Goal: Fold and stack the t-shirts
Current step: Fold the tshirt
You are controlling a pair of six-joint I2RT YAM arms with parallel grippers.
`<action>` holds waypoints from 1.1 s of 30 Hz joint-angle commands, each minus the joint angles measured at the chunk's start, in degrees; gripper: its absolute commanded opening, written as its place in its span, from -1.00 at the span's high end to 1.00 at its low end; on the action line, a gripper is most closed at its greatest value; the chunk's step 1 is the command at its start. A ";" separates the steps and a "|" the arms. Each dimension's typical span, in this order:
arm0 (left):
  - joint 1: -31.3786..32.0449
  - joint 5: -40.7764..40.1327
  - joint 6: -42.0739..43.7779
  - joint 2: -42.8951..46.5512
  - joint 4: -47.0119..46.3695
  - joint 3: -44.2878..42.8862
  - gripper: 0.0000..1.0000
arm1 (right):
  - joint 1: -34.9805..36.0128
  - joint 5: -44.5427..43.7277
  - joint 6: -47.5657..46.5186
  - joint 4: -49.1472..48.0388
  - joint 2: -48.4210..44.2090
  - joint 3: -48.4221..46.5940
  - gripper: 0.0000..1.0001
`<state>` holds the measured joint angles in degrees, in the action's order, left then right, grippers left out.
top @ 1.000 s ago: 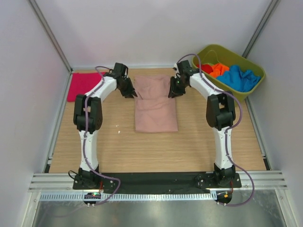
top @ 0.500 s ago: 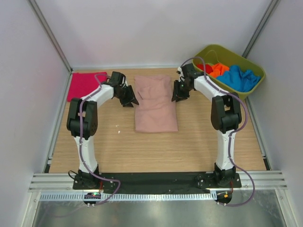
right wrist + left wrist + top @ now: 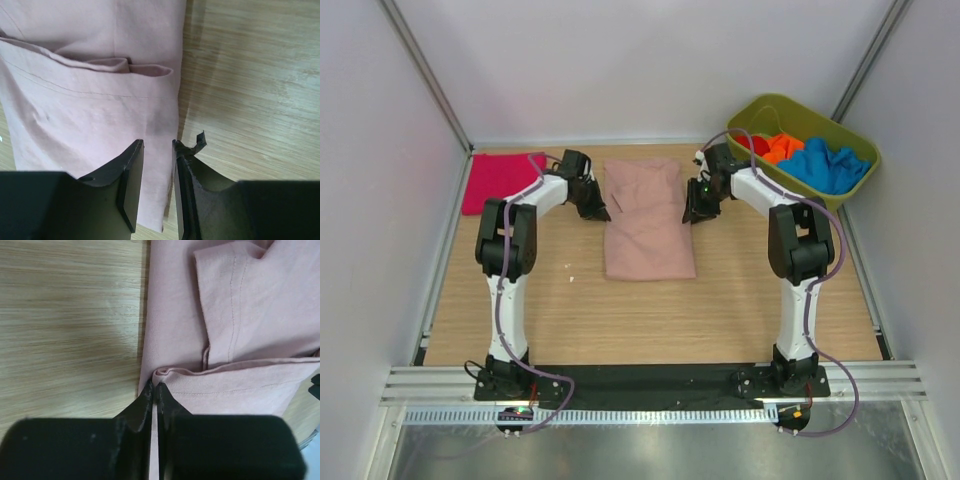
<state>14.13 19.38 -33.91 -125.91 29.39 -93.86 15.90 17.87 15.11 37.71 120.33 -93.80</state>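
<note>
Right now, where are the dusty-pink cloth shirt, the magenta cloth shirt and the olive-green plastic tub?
Dusty-pink cloth t-shirt [image 3: 648, 235]: top view, folded middle.
Magenta cloth t-shirt [image 3: 498, 180]: top view, its centre.
Olive-green plastic tub [image 3: 815, 124]: top view, far wall.

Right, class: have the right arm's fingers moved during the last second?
Yes. The right fingers drew back slightly, away from the olive-green plastic tub, alongside the dusty-pink cloth t-shirt.

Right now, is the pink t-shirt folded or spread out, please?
Folded: the pink t-shirt lies as a narrow rectangle, with layers overlapping at its far end.
</note>
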 commanded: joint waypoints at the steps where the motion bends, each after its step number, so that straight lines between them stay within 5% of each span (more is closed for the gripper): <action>1: -0.07 -4.52 0.69 -0.13 0.67 -2.46 0.99 | -0.17 0.24 1.14 -2.12 -4.92 2.21 0.28; 5: -0.07 -5.14 -0.28 1.80 0.76 -1.76 0.98 | -0.08 -0.64 3.25 -2.47 -8.62 7.04 0.25; 6: -0.07 -5.49 -0.45 3.46 1.02 -1.41 0.88 | -0.08 -0.73 3.43 -2.03 -9.58 8.62 0.24; 7: -0.07 -6.88 -0.54 4.61 1.46 -1.15 0.50 | -0.17 -0.64 3.60 -1.68 -10.37 9.24 0.24; 8: -0.07 -7.85 -0.63 5.75 2.25 -0.88 0.34 | -0.08 -0.21 3.61 -1.33 -11.86 9.86 0.23; 11: -0.07 -10.50 -1.16 10.93 3.57 -0.44 0.13 | -0.08 5.04 3.43 -1.76 -14.06 11.09 0.23; 15: 0.98 -7.78 -2.21 16.82 3.75 2.01 0.13 | -0.08 16.73 7.10 -7.99 -14.95 14.68 0.28; 20: 6.08 -1.63 -6.42 23.59 -2.20 13.58 0.28 | 1.32 24.23 12.13 -18.71 -14.69 21.28 0.79; 26: 9.86 0.22 -8.45 25.01 -7.40 26.16 0.37 | 1.59 28.80 9.94 -22.34 -11.88 28.05 0.83; 33: 9.78 -11.80 -8.45 25.36 -5.22 35.49 0.41 | 1.50 25.46 8.35 -23.91 -8.01 33.58 0.84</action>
<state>24.36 14.70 -42.17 -102.15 24.84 -60.20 17.50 43.22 24.32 17.02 111.96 -62.39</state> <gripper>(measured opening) 0.283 0.088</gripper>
